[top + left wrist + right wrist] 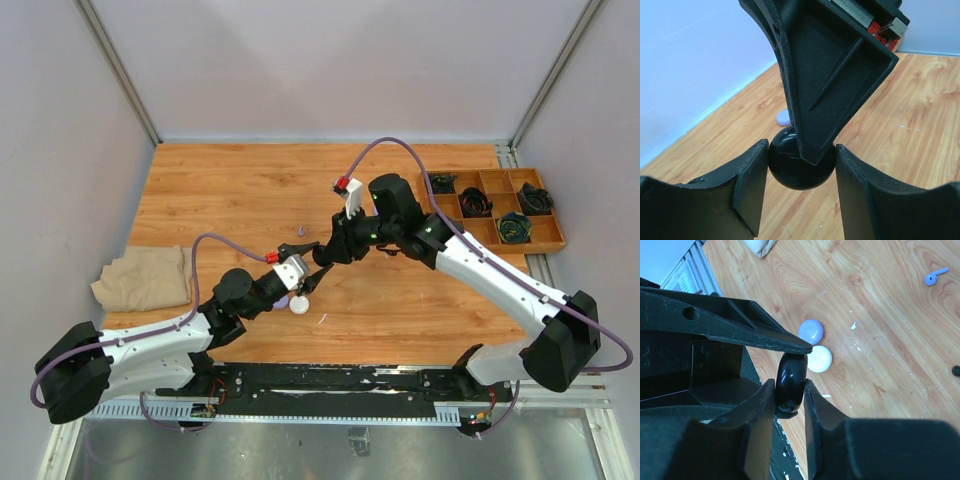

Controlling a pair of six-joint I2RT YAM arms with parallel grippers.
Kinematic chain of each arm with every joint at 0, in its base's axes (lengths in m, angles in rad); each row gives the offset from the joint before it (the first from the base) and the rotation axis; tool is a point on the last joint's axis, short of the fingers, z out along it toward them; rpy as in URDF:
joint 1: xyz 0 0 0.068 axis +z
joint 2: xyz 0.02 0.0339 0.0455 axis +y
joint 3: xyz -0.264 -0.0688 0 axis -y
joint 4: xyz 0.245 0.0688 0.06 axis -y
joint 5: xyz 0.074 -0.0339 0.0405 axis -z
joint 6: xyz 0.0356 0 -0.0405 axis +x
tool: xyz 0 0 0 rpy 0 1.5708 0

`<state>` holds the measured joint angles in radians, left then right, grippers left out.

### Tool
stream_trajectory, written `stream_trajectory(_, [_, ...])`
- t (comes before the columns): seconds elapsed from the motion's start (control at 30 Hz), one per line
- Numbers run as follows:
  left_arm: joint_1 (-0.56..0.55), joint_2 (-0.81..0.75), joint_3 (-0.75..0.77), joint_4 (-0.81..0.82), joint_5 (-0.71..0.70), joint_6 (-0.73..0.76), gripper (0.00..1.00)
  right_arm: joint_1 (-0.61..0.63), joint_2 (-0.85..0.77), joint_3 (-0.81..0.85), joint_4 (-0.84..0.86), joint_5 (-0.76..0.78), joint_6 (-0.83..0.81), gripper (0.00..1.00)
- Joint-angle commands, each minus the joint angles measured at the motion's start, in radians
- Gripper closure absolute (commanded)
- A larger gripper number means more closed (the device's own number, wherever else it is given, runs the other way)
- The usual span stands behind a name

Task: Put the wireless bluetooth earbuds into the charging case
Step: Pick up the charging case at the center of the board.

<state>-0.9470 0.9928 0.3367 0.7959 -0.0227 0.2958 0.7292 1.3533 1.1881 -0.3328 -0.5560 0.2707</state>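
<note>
Where the two arms meet at the middle of the overhead frame, both grip one glossy black charging case (800, 175), a round puck lifted off the wooden table (230, 190). The left gripper (801, 151) clamps it across its rim, a finger pressing each side. The right gripper (790, 386) pinches its two flat faces, and in the right wrist view the case shows edge-on between the fingers. A thin seam shows on the upper left of the case in the left wrist view.

One lavender earbud (935, 276), a small bean with a short stem, lies alone on the wood in the upper right corner of the right wrist frame. A dark speck (956, 371) at that frame's right edge may be a black earbud, but it is cut off.

A lavender case (810, 331) and a white case (819, 359) rest on the table touching each other, just above the held case in that frame. A beige cloth (143, 277) lies at the left of the overhead frame, and an orange divided tray (497, 183) with coiled black cables (475, 203) sits at the upper right.
</note>
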Motion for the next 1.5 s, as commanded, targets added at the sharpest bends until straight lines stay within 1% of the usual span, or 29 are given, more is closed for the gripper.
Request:
stream_trajectory(0.0, [-0.013,0.003,-0.014,0.049,0.018,0.009,0.46,-0.011,-0.013,0.026,0.026,-0.025,-0.006,0.83])
stream_trajectory(0.07, [-0.013,0.001,-0.017,0.049,0.019,0.001,0.44,-0.011,-0.017,0.026,0.017,-0.022,-0.020,0.89])
stream_trajectory(0.17, [-0.012,-0.001,-0.022,0.050,0.013,-0.014,0.36,-0.013,-0.028,0.027,0.002,-0.017,-0.040,0.96])
stream_trajectory(0.27, [-0.013,-0.009,-0.033,0.058,0.010,-0.039,0.23,-0.025,-0.042,0.027,-0.015,-0.018,-0.066,0.97])
stream_trajectory(0.37, [-0.012,-0.017,-0.037,0.054,0.011,-0.062,0.20,-0.043,-0.068,0.031,-0.042,-0.020,-0.104,0.99])
stream_trajectory(0.47, [-0.008,-0.020,-0.039,0.038,0.014,-0.081,0.20,-0.069,-0.091,0.036,-0.071,-0.045,-0.158,0.99])
stream_trajectory(0.53, [0.007,-0.019,-0.040,0.035,0.044,-0.107,0.20,-0.079,-0.100,0.047,-0.102,-0.064,-0.213,0.99])
stream_trajectory(0.7, [0.079,-0.009,-0.032,0.046,0.209,-0.207,0.21,-0.092,-0.106,0.082,-0.187,-0.099,-0.339,0.99])
stream_trajectory(0.83, [0.129,0.007,-0.020,0.058,0.322,-0.275,0.24,-0.099,-0.102,0.110,-0.261,-0.133,-0.446,0.99])
stream_trajectory(1.0, [0.185,0.028,-0.015,0.117,0.454,-0.363,0.27,-0.101,-0.091,0.145,-0.354,-0.173,-0.587,0.99])
stream_trajectory(1.17, [0.224,0.063,0.004,0.166,0.574,-0.427,0.31,-0.101,-0.086,0.163,-0.409,-0.213,-0.684,0.99])
stream_trajectory(1.47, [0.229,0.117,-0.008,0.319,0.641,-0.533,0.36,-0.099,-0.056,0.188,-0.468,-0.329,-0.765,0.99])
